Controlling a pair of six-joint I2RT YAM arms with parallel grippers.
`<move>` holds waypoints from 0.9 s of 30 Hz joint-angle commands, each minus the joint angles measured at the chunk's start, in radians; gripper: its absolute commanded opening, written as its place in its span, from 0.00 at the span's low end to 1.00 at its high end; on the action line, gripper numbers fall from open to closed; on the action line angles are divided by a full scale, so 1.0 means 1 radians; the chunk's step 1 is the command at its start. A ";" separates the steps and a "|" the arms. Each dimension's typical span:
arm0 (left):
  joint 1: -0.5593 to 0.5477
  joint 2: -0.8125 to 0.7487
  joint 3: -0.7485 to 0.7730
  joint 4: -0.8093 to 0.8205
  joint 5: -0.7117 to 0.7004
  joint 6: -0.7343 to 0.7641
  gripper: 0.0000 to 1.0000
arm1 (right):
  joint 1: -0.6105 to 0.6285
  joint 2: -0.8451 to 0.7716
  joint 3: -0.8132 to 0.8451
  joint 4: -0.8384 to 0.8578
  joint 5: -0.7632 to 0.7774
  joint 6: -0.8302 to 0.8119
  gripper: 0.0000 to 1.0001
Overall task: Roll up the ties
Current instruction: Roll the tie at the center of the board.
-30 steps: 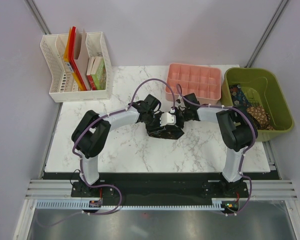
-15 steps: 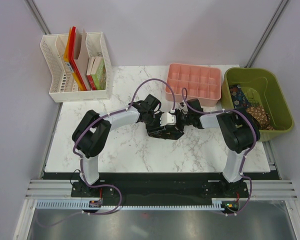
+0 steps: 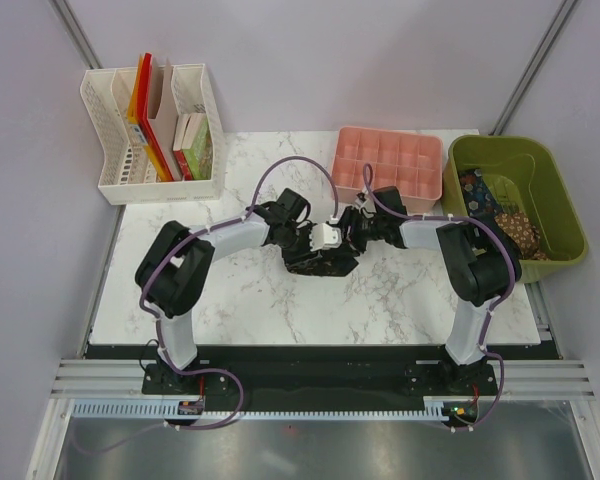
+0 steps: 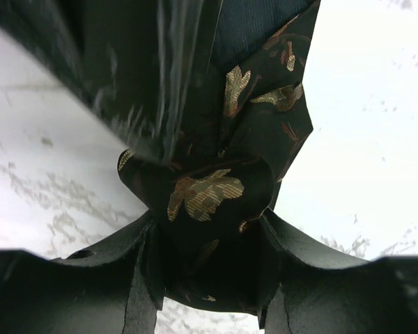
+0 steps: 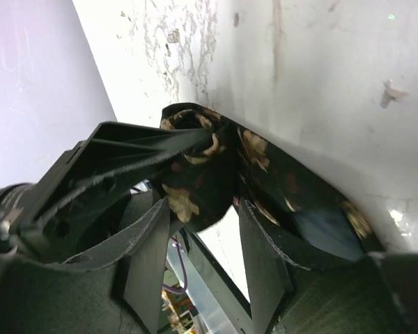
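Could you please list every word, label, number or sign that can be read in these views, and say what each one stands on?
No text can be read in any view.
The books in the white file rack: any print is too small to read.
The tie: gold floral pattern only, no label showing.
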 commanded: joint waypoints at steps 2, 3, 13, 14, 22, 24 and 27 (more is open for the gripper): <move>0.068 0.040 -0.102 -0.166 -0.092 -0.014 0.29 | 0.017 -0.012 0.030 0.041 -0.021 0.016 0.51; 0.068 0.039 -0.101 -0.163 -0.092 -0.017 0.29 | 0.026 -0.009 0.031 0.052 -0.018 0.030 0.51; 0.068 0.048 -0.073 -0.164 -0.083 -0.020 0.30 | 0.113 0.068 0.054 0.133 0.018 0.105 0.55; 0.068 0.046 -0.073 -0.163 -0.080 -0.020 0.30 | 0.118 0.072 0.054 0.133 0.028 0.104 0.54; 0.068 0.028 -0.061 -0.169 -0.073 -0.022 0.33 | 0.118 0.094 0.047 0.046 0.059 0.042 0.17; 0.068 0.019 -0.052 -0.178 -0.066 -0.020 0.33 | 0.115 0.094 0.053 0.002 0.076 0.016 0.11; 0.067 0.008 -0.035 -0.187 -0.056 -0.019 0.35 | 0.109 0.103 0.056 -0.034 0.088 -0.004 0.03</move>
